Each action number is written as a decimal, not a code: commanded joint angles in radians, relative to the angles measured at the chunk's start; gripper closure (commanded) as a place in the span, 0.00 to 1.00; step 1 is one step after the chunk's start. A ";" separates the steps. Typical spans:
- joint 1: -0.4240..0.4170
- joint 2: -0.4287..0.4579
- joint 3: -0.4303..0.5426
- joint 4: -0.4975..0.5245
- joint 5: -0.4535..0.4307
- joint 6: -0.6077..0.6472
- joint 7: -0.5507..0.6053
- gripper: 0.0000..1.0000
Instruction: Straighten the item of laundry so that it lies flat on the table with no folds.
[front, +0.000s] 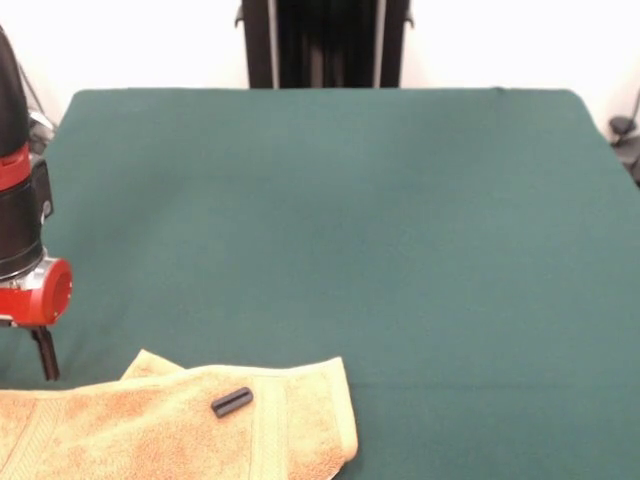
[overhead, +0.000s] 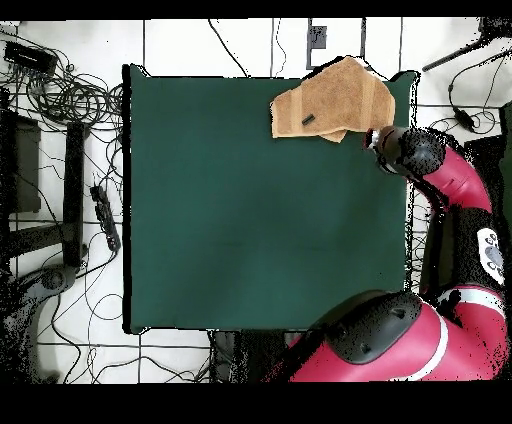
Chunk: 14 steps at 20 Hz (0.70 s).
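Observation:
The item of laundry, a golden-orange towel, lies at the near left corner of the table, and the picture's bottom edge cuts it off. A ribbed band runs near its right end, and one corner is folded over at its upper left. In the overhead view the towel sits in the top right corner of the table and reaches slightly past the top edge. My gripper hangs low just behind the towel's back edge at the left. From above, the gripper is beside the towel's folded corner. Whether it touches the cloth is unclear.
A small black cylinder rests on top of the towel. My red and black arm runs along the table's right side in the overhead view. Cables and a power strip lie on the floor left of the table.

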<state>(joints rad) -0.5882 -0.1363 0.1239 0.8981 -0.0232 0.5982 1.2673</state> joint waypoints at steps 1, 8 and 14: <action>0.038 0.032 0.136 0.104 0.022 0.112 0.023 0.00; 0.045 0.038 0.126 0.088 0.009 0.126 0.007 0.00; 0.051 0.048 0.125 0.065 0.016 0.149 0.014 0.00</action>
<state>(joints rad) -0.5881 -0.1350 0.1248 0.8981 -0.0232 0.5984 1.2673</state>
